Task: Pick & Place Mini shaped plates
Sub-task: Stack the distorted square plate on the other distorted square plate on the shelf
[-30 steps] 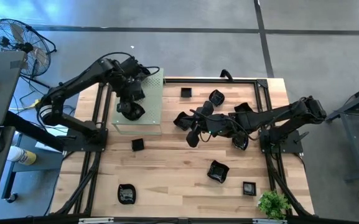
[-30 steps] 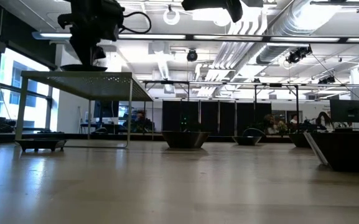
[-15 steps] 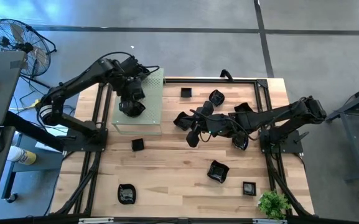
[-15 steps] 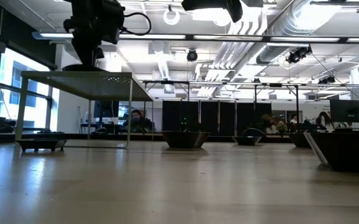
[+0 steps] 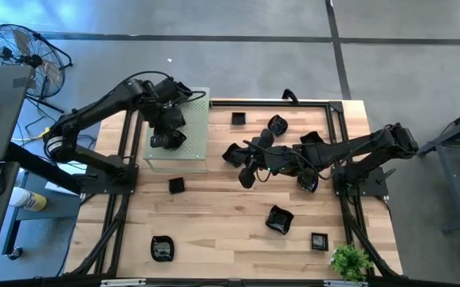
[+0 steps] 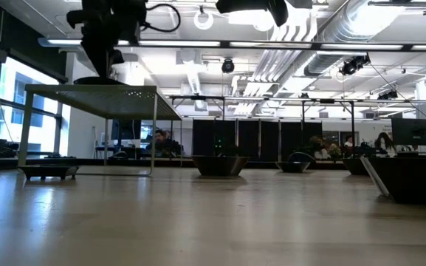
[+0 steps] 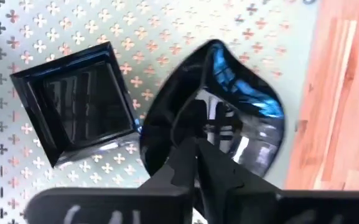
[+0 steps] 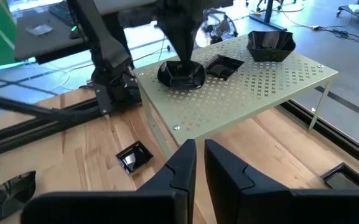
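The pale green perforated board [image 5: 183, 131] stands raised on thin legs at the far left part of the wooden table [image 5: 214, 215], and everything below is placed from it. Three black plates are on top of it. A rounded wavy plate [image 7: 219, 106] lies near the board's front edge, a square plate [image 7: 73, 102] lies just beside it, and a larger wavy plate [image 8: 270, 45] sits toward the board's far corner.

The left gripper [image 5: 166, 131] is directly above the rounded wavy plate. In the left wrist view its fingers [image 7: 195, 165] are nearly together, and I cannot tell whether they are gripping the plate's rim or only poised over it.

On the table just in front of the board lies a small square plate [image 5: 176, 185]. Another small square plate [image 5: 238, 119] lies to the right of the board near the table's far edge, with a wavy plate [image 5: 277, 125] further right again. Well away from the board, toward the near edge, are a dish at the left [image 5: 162, 248], a leaf-shaped plate [image 5: 280, 219] and a tiny square [image 5: 319, 241], with a small green plant [image 5: 351, 261] at the near right corner.

The right gripper [image 5: 249, 159] waits over mid-table, right of the board, fingers nearly closed and holding nothing
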